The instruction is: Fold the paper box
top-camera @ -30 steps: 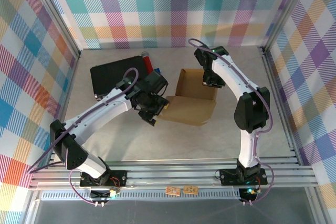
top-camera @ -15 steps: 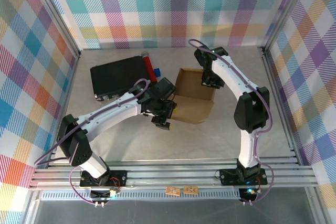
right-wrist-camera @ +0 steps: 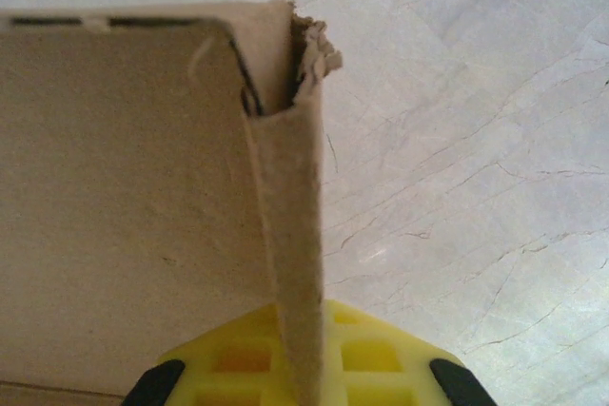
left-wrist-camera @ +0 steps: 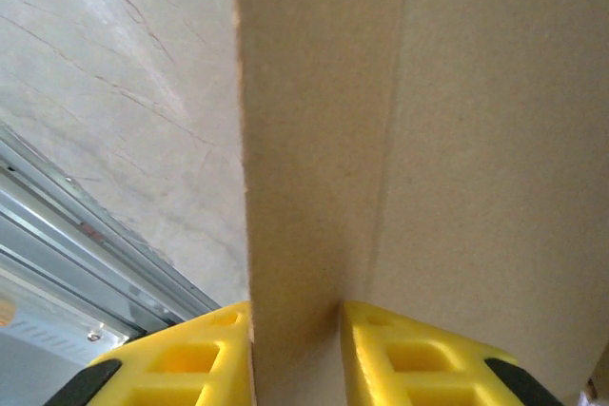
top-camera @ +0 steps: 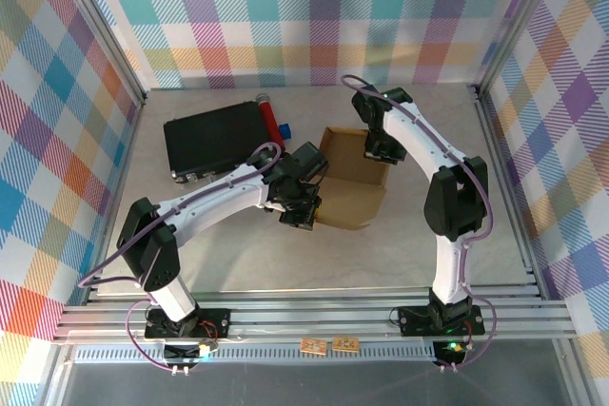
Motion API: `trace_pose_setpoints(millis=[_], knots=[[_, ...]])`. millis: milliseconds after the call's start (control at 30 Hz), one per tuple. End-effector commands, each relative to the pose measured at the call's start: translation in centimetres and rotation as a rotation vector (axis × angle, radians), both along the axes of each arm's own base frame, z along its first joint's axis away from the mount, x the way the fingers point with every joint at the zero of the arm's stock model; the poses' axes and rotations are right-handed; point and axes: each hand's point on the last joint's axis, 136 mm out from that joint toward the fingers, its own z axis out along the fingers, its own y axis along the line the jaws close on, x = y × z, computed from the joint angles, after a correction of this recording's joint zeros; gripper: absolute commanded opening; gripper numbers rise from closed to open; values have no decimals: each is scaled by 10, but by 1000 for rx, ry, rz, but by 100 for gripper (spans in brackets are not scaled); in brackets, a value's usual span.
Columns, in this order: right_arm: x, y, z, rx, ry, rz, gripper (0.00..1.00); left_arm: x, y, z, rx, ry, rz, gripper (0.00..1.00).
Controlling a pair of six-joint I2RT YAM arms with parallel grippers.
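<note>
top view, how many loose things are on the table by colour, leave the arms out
brown: 1, the cardboard box
black: 1, the case
red: 1, the tube
blue: 1, the small object
total: 4

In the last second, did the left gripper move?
Yes. The left gripper slid right, away from the black case, onto the left edge of the box, with a flap now between its fingers.
</note>
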Motion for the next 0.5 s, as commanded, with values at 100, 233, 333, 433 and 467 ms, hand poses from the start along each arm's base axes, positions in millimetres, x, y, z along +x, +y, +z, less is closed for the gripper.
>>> trace_pose_setpoints(millis=[100,233,333,433,467], knots=[[-8,-2,14,41,-34,-34,0,-7,19,4,129,68,22,24],[-15,0,10,58,-27,-38,0,-6,24,2,175,106,12,21],[-19,4,9,64,-26,-34,0,-3,25,-4,189,119,19,19],[-22,6,10,69,-29,-33,0,3,26,-7,207,125,15,15],[-22,8,11,70,-32,-32,0,5,26,-8,213,126,8,14]])
